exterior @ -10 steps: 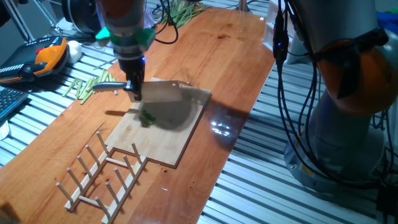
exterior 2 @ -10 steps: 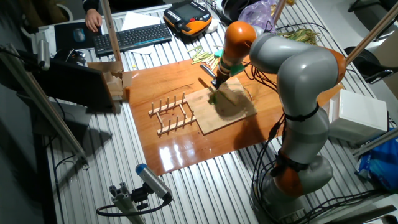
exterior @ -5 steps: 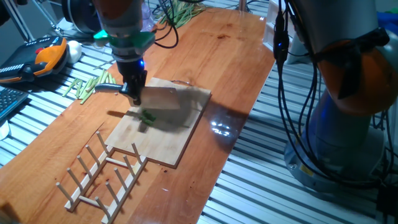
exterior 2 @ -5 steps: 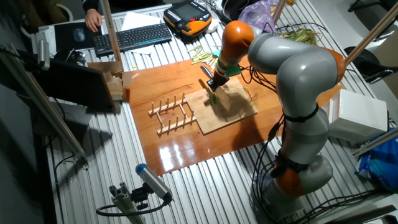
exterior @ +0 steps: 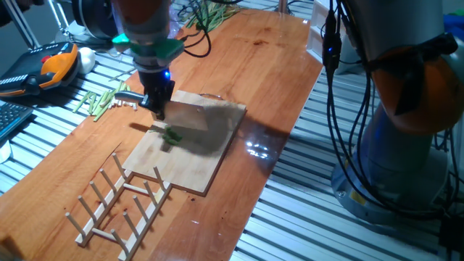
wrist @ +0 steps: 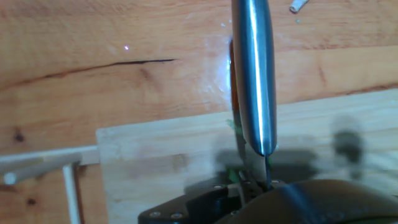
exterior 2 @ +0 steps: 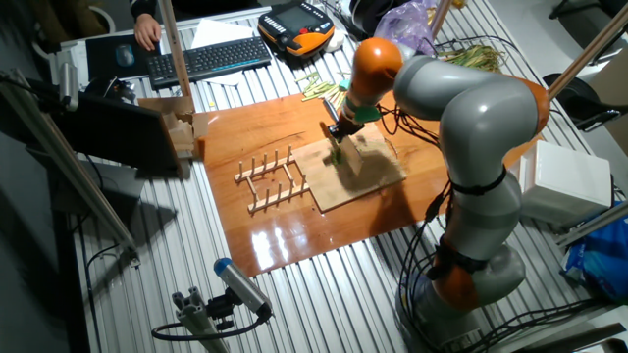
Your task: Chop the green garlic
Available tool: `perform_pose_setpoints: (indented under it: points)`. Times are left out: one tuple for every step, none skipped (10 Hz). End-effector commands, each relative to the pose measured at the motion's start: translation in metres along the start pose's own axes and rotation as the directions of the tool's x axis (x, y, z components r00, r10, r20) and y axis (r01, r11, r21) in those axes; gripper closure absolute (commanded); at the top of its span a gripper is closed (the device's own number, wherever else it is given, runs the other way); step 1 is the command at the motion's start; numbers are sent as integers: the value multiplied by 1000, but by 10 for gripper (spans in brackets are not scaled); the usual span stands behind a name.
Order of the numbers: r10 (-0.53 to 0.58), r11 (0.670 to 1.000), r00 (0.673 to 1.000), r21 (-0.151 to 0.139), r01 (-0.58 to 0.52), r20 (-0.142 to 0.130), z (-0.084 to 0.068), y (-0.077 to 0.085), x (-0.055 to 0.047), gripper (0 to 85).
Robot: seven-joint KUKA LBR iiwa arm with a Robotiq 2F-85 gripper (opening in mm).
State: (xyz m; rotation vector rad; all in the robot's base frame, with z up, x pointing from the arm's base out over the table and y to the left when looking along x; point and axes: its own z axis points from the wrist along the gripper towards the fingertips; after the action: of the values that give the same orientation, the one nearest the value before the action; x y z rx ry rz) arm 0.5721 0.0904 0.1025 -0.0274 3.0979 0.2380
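The green garlic (exterior: 172, 135) is a small cluster of bright-green bits on the pale wooden cutting board (exterior: 210, 163). It also shows in the other fixed view (exterior 2: 337, 153), and only as a sliver beside the knife in the hand view (wrist: 232, 126). My gripper (exterior: 156, 104) stands just above and behind the bits, shut on a knife. The knife's silver handle (exterior: 129, 96) sticks out to the left. Its blade (exterior: 194, 116) is a broad, flat metal plate over the board. In the hand view the knife handle (wrist: 252, 74) runs straight up from the gripper (wrist: 255, 183).
A wooden peg rack (exterior: 119, 199) lies in front of the board. A bundle of pale-green stalks (exterior: 101, 99) lies left of the gripper, more greens (exterior: 210, 11) at the back. An orange-black pendant (exterior: 45, 67) and a keyboard (exterior 2: 211, 59) sit off the wooden tabletop.
The knife's blade has swung towards the front, still over the board, and the handle end has risen a little. The gripper has barely shifted. The green bits stay put.
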Motion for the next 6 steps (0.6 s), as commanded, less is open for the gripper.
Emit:
perform_pose_setpoints:
  points:
    - [-5,999,1000,-52,5,-7,0,0,0,850]
    - [4,998,1000,-69,-6,-24,0,0,0,850]
    - [22,996,999,-90,-25,-38,0,0,0,850]
    - [39,993,998,-110,-44,-49,0,0,0,850]
    - [55,986,996,-151,-65,-71,0,0,0,850]
    - [60,984,995,-163,-72,-76,-3,4,0,850]
